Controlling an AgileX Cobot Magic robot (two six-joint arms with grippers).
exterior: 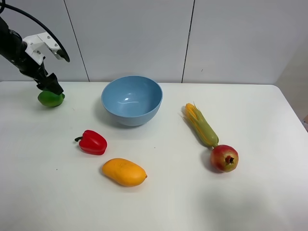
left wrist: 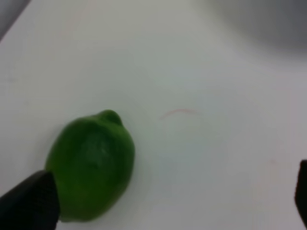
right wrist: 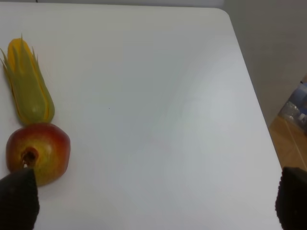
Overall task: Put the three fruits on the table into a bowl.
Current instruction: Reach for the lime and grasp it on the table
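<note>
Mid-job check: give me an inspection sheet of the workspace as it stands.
Surface: white table, no spills seen.
Job's things: lime far left; mango front centre; pomegranate right, against the corn; blue bowl empty.
Clutter: red bell pepper; corn ear.
Grippers: left gripper open, lime beside one finger; right gripper open, high above the table.
Cables: black cable above the left arm.
Surroundings: white wall panels behind.
</note>
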